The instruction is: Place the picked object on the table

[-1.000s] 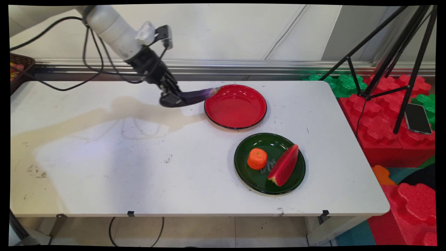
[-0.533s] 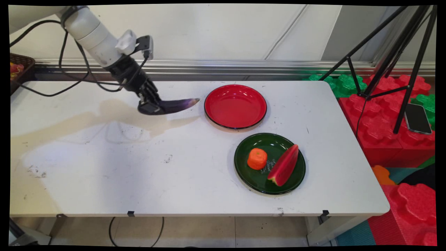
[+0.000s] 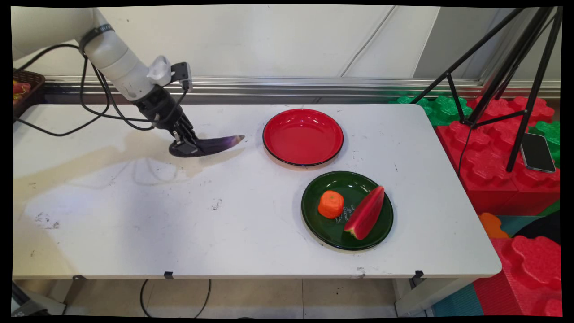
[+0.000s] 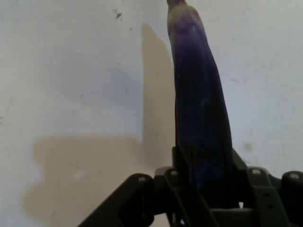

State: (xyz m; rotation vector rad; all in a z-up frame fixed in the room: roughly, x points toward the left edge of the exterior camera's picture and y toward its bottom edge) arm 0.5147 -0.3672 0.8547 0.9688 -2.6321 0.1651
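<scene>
We see a white table (image 3: 134,224) filling most of the main view, with a pale wall behind it. To its right stand red and green foam blocks (image 3: 502,134) and a black tripod (image 3: 493,89), with a phone (image 3: 537,152) lying on one red block. A dark basket (image 3: 27,87) sits at the far left edge.

On the table's right half are two plates. The red plate (image 3: 303,154) at the back is empty. The green plate (image 3: 332,233) in front of it carries an orange piece (image 3: 331,204) and a watermelon slice (image 3: 365,213) side by side.

The white arm (image 3: 116,63) reaches down from the upper left. Its gripper (image 3: 184,143) is closed around the thick end of a dark purple eggplant (image 3: 210,146), which points right toward the red plate but lies well apart from it. In the main view the eggplant is held up, several centimetres clear of the tabletop. In the hand view it (image 4: 199,118) runs straight up out of the fingers (image 4: 180,184), which clamp it from either side
</scene>
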